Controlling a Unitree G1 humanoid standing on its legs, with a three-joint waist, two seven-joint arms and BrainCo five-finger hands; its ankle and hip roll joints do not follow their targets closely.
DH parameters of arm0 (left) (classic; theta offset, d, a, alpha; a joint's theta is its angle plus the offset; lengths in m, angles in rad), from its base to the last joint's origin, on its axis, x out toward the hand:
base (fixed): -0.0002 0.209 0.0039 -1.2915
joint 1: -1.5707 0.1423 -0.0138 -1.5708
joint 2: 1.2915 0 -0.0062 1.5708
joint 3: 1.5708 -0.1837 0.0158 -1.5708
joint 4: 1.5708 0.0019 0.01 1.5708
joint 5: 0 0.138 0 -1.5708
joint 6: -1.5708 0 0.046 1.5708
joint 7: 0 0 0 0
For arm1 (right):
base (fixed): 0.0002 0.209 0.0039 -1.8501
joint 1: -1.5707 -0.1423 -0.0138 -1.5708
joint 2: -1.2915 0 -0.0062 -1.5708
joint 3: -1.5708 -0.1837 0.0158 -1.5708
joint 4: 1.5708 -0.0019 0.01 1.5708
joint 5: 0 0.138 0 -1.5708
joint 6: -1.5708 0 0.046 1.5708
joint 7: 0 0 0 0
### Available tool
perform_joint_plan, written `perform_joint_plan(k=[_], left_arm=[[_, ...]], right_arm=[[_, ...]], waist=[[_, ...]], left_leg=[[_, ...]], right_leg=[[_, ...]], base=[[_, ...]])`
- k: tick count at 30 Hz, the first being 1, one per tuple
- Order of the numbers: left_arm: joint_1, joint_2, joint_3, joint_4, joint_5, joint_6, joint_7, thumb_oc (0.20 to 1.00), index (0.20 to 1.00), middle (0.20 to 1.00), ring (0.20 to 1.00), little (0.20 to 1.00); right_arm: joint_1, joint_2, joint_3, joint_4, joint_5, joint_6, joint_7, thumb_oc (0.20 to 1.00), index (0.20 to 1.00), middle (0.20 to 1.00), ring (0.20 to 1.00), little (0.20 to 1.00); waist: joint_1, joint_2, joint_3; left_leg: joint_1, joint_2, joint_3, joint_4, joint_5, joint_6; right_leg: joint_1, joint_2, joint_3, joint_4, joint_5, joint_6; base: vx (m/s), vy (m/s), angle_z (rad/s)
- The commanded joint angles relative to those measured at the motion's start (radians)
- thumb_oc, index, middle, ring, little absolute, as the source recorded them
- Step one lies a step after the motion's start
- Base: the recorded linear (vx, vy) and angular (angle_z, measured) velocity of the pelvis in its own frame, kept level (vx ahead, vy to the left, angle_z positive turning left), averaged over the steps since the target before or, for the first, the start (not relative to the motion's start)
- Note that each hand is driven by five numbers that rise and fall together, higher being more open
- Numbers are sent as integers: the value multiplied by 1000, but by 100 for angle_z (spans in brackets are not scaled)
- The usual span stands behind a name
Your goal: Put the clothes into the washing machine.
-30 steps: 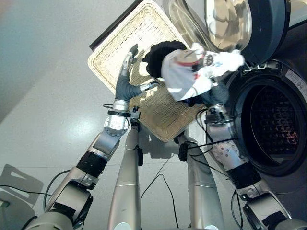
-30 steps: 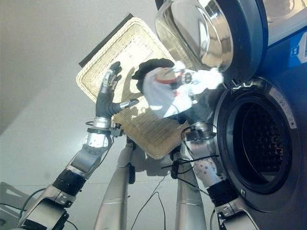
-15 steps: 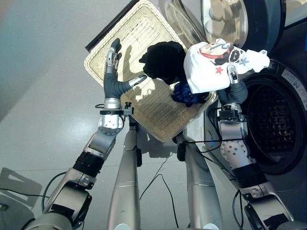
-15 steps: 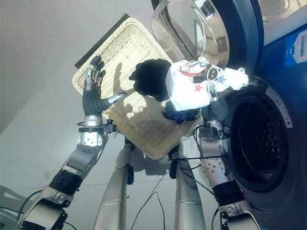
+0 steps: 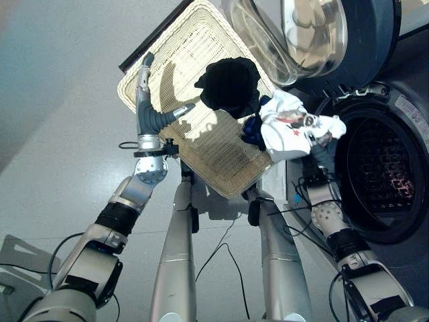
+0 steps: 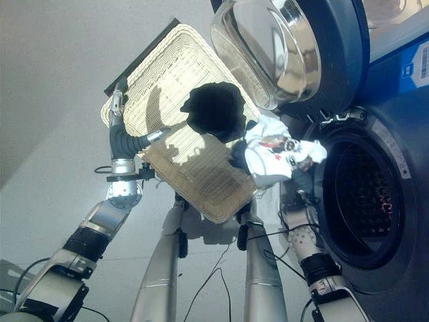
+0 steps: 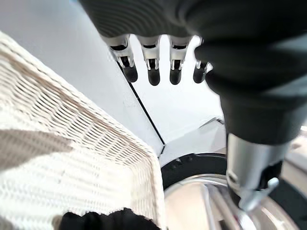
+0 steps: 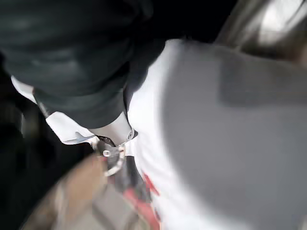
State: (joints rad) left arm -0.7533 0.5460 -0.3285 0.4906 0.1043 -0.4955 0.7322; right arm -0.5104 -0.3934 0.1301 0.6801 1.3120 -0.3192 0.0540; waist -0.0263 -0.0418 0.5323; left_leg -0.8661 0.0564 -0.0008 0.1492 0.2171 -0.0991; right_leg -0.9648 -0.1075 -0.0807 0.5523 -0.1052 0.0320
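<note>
Laundry is split between two places: a white printed shirt hangs bunched from the right hand, just beside the rim of the washing machine and short of its dark round opening, while a black garment and a dark blue one lie in the wicker basket on the grey floor. The right wrist view looks along the dark ribbed cover straight onto white cloth with red marks, pressed close against the hand, whose fingers are wrapped in the shirt; the cloth drapes over and hides most of them, yet the hand plainly carries it. The left hand is raised over the basket's left edge, fingers straight and spread with the thumb pointing toward the black garment, holding nothing; its own wrist view shows the dark fingertips in a loose row above the woven rim. The machine's door stands swung open above the drum mouth, its glass bowl leaning out over the basket's far corner. Between shirt and drum stands the machine's front rim, and the dark blue garment sits touching the shirt at the basket's right corner. A dark strip lies along the basket's far left edge on the floor
</note>
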Motion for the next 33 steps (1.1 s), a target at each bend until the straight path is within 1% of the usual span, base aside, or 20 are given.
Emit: perform_joint_plan(k=[1,9,10,12,13,14,15,19,20,21,22,23,25,26,27,28,29,31,32,33], left_arm=[[-85,-11,-25,24,26,-28,55,1000,1000,1000,1000,1000],[-162,-1,-88,138,21,-13,81,1000,1000,1000,1000,1000],[-173,7,-109,165,26,-16,89,1000,1000,1000,1000,1000],[-173,12,-117,172,34,-14,91,1000,1000,1000,1000,1000],[-174,37,-152,197,45,-20,109,1000,1000,1000,1000,1000],[-181,39,-152,199,47,-19,109,1000,1000,1000,1000,1000],[-173,47,-159,197,54,-15,112,1000,1000,1000,1000,1000],[-171,93,-219,182,101,34,143,1000,1000,1000,1000,1000],[-167,94,-221,181,106,37,143,1000,1000,1000,1000,1000],[-172,104,-236,189,116,44,142,1000,1000,1000,1000,1000],[-179,105,-236,189,116,44,143,1000,1000,1000,1000,1000],[-200,116,-251,205,126,49,133,1000,1000,1000,1000,1000],[-245,135,-281,251,127,53,111,1000,1000,1000,1000,1000],[-256,137,-282,257,128,53,109,1000,1000,1000,1000,1000],[-267,140,-291,276,130,50,102,1000,1000,1000,1000,1000],[-293,149,-299,296,135,44,91,1000,1000,1000,1000,1000],[-315,153,-314,311,138,44,84,1000,1000,1000,1000,1000],[-352,151,-344,338,157,41,83,1000,1000,1000,1000,1000],[-354,149,-351,342,159,41,85,1000,1000,1000,1000,1000],[-376,147,-363,346,172,44,87,1000,1000,1000,1000,1000]], right_arm=[[-38,-75,-21,41,75,-32,29,200,200,200,200,200],[-142,-147,-81,290,160,-31,5,200,200,200,200,200],[-176,-182,-111,344,180,-60,-48,200,200,200,200,200],[-190,-202,-128,361,180,-65,-85,200,200,200,200,200],[-235,-295,-173,441,205,-119,-211,200,200,200,200,200],[-244,-300,-176,442,208,-121,-218,200,200,200,200,200],[-242,-322,-185,449,220,-149,-256,200,200,200,200,200],[-250,-429,-220,372,125,-336,-564,200,200,200,200,200],[-247,-431,-220,367,114,-345,-582,200,200,200,200,200],[-257,-458,-227,362,69,-358,-640,200,200,200,200,200],[-263,-459,-230,360,64,-358,-646,200,200,200,200,200],[-284,-497,-227,375,34,-363,-676,200,200,200,200,200],[-318,-547,-204,418,-6,-323,-696,200,200,200,200,200],[-328,-552,-203,424,-6,-318,-693,200,200,200,200,200],[-336,-563,-190,443,-6,-300,-684,313,313,313,313,313],[-352,-574,-179,459,5,-268,-664,896,896,896,896,896],[-359,-576,-164,472,16,-236,-639,1000,1000,1000,1000,1000],[-379,-574,-130,503,9,-174,-631,1000,1000,1000,1000,1000],[-383,-573,-120,510,8,-164,-637,1000,1000,1000,1000,1000],[-392,-565,-105,531,-9,-116,-640,1000,1000,1000,1000,1000]], waist=[[-18,9,-12],[-11,21,-12],[-9,23,-12],[-9,23,-12],[-10,17,-12],[-11,17,-12],[-12,14,-12],[-25,-8,-12],[-25,-8,-12],[-27,-13,-12],[-29,-13,-12],[-31,-18,-12],[-34,-23,-12],[-36,-24,-12],[-36,-24,-12],[-40,-27,-12],[-41,-27,-12],[-42,-26,-12],[-41,-25,-12],[-43,-23,-12]], left_leg=[[-10,-61,29,106,-136,-6],[-29,-61,26,118,-139,-6],[-30,-59,23,121,-142,-7],[-31,-58,22,124,-145,-7],[-36,-53,17,134,-153,-7],[-47,-54,17,132,-142,-7],[-42,-49,16,136,-153,-8],[-58,-45,8,136,-151,-4],[-49,-43,7,138,-161,-4],[-46,-43,5,136,-165,-3],[-57,-45,6,133,-154,-3],[-56,-45,2,130,-155,-1],[-45,-43,-1,129,-167,-2],[-55,-45,0,126,-156,-1],[-43,-42,-1,125,-165,-3],[-51,-43,0,119,-154,-3],[-51,-43,0,118,-152,-3],[-49,-47,-3,115,-152,-2],[-41,-46,-4,117,-162,-3],[-51,-48,-3,115,-151,-1]], right_leg=[[41,34,-39,-270,249,115],[24,36,-37,-267,249,113],[24,37,-37,-266,249,114],[24,38,-36,-265,249,114],[26,41,-36,-266,252,116],[15,40,-36,-270,262,115],[21,41,-37,-265,254,117],[14,48,-33,-280,272,120],[21,50,-33,-277,264,122],[24,53,-32,-281,264,123],[14,51,-32,-284,274,122],[14,51,-33,-289,277,124],[25,52,-33,-294,271,127],[15,50,-33,-298,281,125],[27,51,-33,-299,272,127],[20,48,-33,-306,282,125],[19,47,-33,-307,283,125],[18,46,-31,-310,285,124],[25,48,-30,-308,276,125],[16,46,-31,-308,285,124]], base=[[0,0,0],[7,-3,-8],[5,-3,-5],[3,-2,-3],[0,0,0],[1,-31,-2],[0,0,0],[-8,-37,-3],[-8,-39,-6],[-2,-20,-6],[-18,-26,-5],[-21,-7,-5],[5,-3,-2],[15,7,-5],[-18,11,-5],[0,17,-5],[0,0,0],[0,0,0],[0,0,0],[0,0,0]])
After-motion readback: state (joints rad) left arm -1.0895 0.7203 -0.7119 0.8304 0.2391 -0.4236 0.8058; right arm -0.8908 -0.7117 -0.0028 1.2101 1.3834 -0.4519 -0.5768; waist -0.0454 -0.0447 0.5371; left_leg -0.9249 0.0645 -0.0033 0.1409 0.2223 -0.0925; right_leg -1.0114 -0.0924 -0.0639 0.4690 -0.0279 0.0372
